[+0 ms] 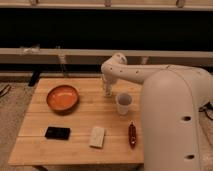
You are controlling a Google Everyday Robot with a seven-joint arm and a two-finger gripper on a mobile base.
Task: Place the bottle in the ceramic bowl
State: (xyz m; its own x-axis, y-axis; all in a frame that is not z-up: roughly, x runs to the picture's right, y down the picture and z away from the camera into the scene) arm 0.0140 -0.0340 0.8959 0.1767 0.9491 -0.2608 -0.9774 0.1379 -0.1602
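Table, wood. Gripper down at 1 o'clock from table centre, near the far edge. Bottle right at it, pale, upright as far as I can see; held or not, cannot tell. Bowl at 10 o'clock, nothing in it, bottle off at its 3 o'clock. Cup near the bottle, at its 4 o'clock.

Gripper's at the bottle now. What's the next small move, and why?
Probably secure the bottle and lift it straight up a little. The gripper sits at the bottle toward the far edge of the table, the white cup stands close beside it, and the ceramic bowl lies apart toward image left, so lifting straight should avoid the cup before carrying across.
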